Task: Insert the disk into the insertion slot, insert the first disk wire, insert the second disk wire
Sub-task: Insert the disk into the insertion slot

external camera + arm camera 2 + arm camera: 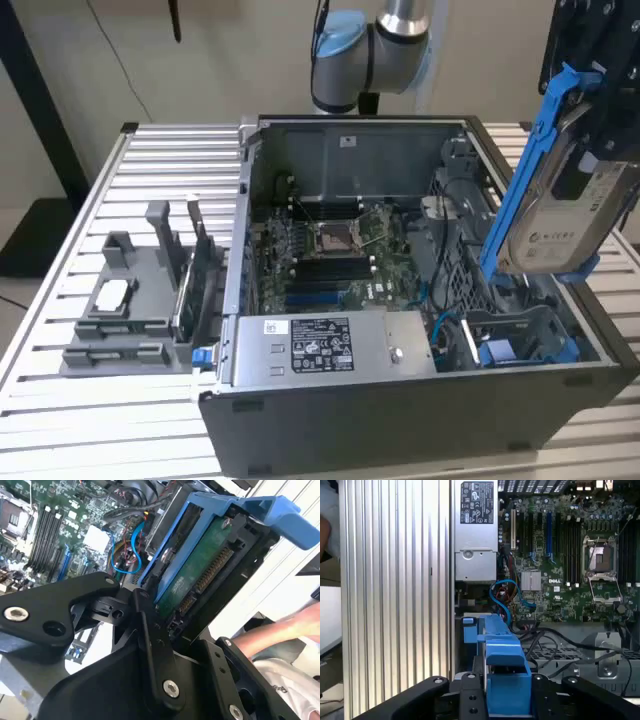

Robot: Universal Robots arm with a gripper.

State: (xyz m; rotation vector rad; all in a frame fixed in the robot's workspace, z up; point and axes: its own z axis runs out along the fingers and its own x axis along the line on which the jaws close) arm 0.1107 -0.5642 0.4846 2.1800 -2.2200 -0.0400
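Note:
My gripper (592, 140) hangs at the exterior view's right, above the open dark computer case (400, 420), shut on the disk (560, 215). The disk is tilted almost on edge, its pale label facing outward and its bright blue carrier (530, 170) along the edge. The second wrist view shows the disk's green board and connector (202, 575) between the black fingers (150, 625). Below it, in the case's near right corner, lies the insertion slot (525, 335) with blue rails. A blue wire (500, 597) curls beside the slot, and black wires (555, 640) run over the perforated metal.
A grey labelled power-supply box (320, 345) sits at the case's front, with the motherboard (330, 250) behind it. A grey plastic parts holder (130, 300) stands on the slatted table (60, 400) to the exterior view's left. A person's arm (285, 630) is near the case.

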